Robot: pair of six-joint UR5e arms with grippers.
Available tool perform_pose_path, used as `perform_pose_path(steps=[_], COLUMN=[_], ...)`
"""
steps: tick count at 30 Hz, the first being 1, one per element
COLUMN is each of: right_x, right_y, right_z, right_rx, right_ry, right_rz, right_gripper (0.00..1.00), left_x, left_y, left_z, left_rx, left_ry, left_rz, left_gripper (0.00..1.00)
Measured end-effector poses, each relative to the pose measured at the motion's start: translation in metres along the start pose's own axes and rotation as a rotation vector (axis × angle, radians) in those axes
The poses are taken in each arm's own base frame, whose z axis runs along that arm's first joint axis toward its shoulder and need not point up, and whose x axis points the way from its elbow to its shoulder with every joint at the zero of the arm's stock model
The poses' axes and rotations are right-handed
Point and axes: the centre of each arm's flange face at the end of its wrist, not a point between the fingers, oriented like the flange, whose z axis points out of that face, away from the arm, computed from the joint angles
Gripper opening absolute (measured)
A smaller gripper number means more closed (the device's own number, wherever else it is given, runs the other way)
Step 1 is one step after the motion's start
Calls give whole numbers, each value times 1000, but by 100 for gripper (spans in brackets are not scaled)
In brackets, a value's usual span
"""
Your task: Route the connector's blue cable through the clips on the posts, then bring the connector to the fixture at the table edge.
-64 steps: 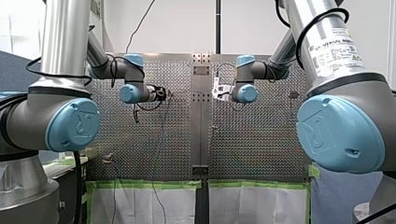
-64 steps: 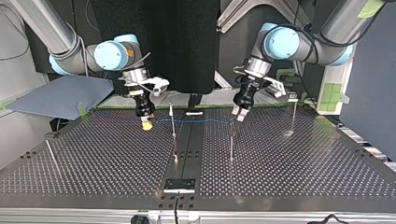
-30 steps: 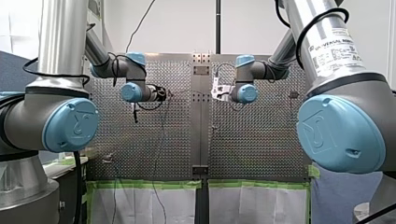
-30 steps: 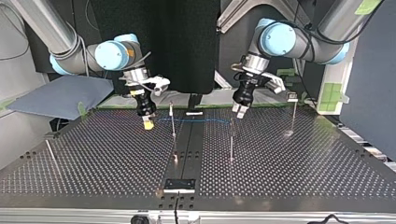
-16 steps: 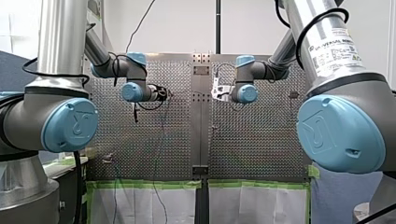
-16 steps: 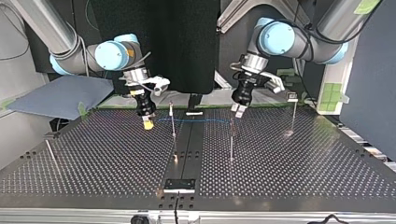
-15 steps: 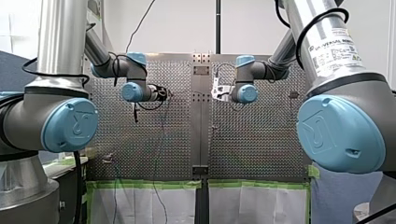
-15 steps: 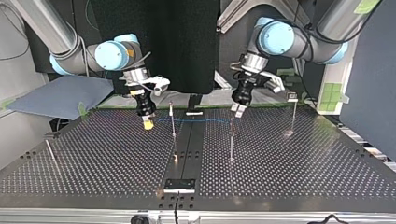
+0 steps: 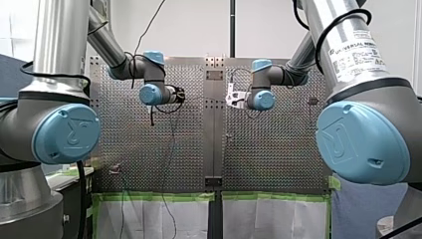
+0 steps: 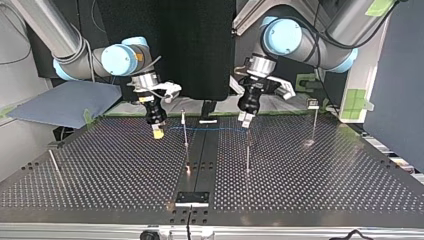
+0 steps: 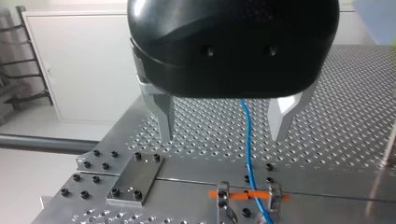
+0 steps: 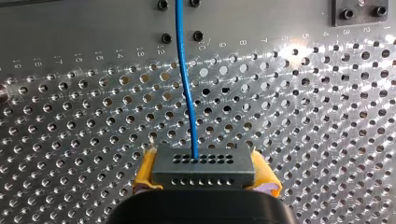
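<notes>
Well, connector (image 12: 204, 163) gripped above the table (image 12: 327, 116).
My right gripper (image 12: 204, 173) clamped the connector between yellow pads (image 12: 145, 170); my left gripper's (image 11: 223, 134) 2 fingers (image 11: 163, 114) stood apart over the blue cable (image 11: 246, 140) near an orange clip (image 11: 236, 194).

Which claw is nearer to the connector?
Right. My right claw is shut on the connector. My left claw stands open around the cable, away from the connector.

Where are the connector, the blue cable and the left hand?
connector (image 12: 204, 169), right wrist view, middle of its grey face with the holes.
blue cable (image 12: 180, 46), right wrist view, the run ahead of the connector.
left hand (image 11: 223, 135), left wrist view, midway between its open fingertips.
</notes>
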Motion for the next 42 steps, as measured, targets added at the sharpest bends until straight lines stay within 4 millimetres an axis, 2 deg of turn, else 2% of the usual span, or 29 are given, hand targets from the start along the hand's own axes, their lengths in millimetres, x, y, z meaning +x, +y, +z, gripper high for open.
perform_pose_path(steps=[11, 19, 25, 32, 42], right_x=[0, -1, -1, -1, -1], right_y=[0, 0, 0, -2, -2], right_z=[0, 0, -1, -1, -1], right_rx=[0, 0, 0, 4, 4], right_ry=[-4, -5, -6, -7, -8], right_rz=[0, 0, 0, 1, -1], right_gripper=[0, 0, 0, 0, 0], left_x=[10, 6, 20, 32, 26], left_y=[-37, -70, -92, -97, -91], left_z=[17, 14, 14, 25, 36], left_rx=[-3, -3, -11, -58, -146], left_ry=[18, 18, 63, 76, 33], left_rz=[-11, -13, 22, 47, 45], left_gripper=[99, 99, 99, 99, 99])
